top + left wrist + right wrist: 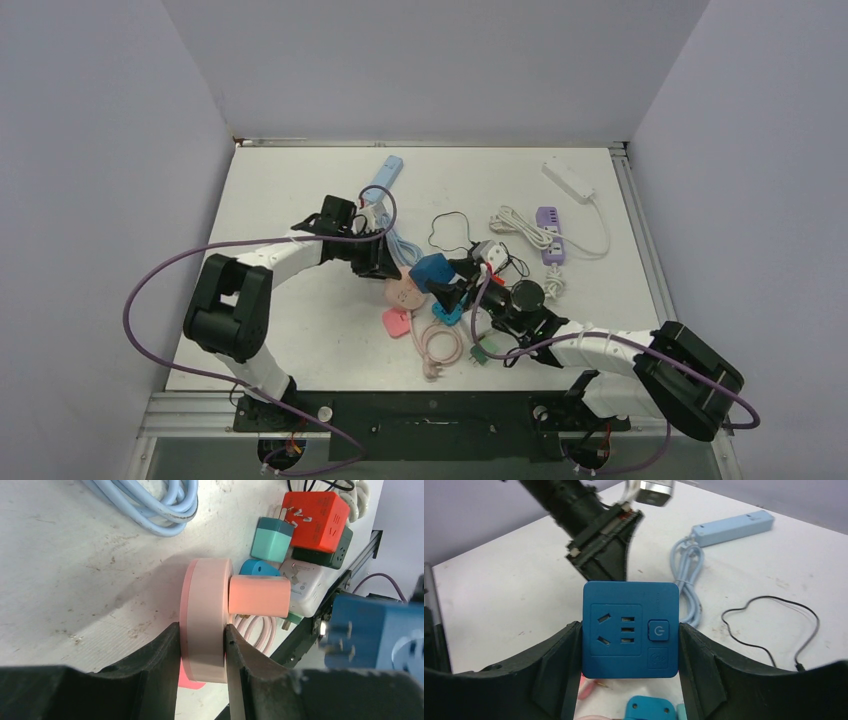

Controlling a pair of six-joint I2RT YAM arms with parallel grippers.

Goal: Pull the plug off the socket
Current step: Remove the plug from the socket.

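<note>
With left claw, narrowly pinches round pink socket by its 2 flat faces, in the air above tabletop. With right claw, at mid width, holds blue cube plug off the socket, prongs pointing toward it, just beside, not touching.

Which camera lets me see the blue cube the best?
The right wrist view: the blue cube sits in the middle, held in the right pincer, facing the camera, its holes and button clear. The top view shows the cube small, from above. The left wrist view catches only its pronged side at the right edge.
</note>
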